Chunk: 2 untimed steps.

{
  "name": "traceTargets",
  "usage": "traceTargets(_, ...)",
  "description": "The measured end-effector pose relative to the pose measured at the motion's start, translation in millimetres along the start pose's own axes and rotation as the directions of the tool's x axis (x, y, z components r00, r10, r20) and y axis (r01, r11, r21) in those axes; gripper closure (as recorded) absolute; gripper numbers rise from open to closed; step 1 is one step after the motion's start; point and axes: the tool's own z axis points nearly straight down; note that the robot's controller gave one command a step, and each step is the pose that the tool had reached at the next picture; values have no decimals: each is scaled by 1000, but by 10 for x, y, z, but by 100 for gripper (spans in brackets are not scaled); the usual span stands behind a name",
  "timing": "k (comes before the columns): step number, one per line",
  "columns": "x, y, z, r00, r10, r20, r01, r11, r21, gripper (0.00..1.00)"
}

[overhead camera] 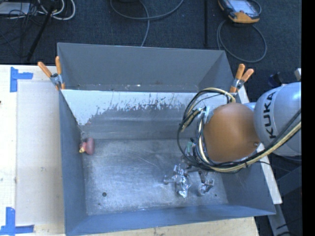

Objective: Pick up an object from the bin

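The gripper [193, 182] is seen low over the floor of the grey metal bin [142, 77], in the floor's near right part. Its two metal fingers [180, 179] are spread apart, and bare floor is visible between them; nothing is gripped. No contact with any loose thing can be made out at the fingertips.

One loose item is noted: a small pink object [88, 145], rounded, with a yellowish bit at its left end. It lies on the floor at the foot of the left wall, about midway along it, well apart from the gripper.

An orange cover [230, 132] is fitted at the wrist, and black and yellow cables [193, 113] are looped round its left side. On the pale housing of the arm [285, 117] the word "KUKA" [268, 114] is read in dark letters running lengthwise. No other writing or label can be read in the bin.
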Motion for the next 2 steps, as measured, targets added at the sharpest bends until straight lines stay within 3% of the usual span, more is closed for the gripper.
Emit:
traceTargets(1, -5, -3, -12, 1000, 5, -2, -5, 1000, -1, 0)
traceTargets(2, -21, -17, -33, 1000, 7, 2, -7, 1000, 4, 100)
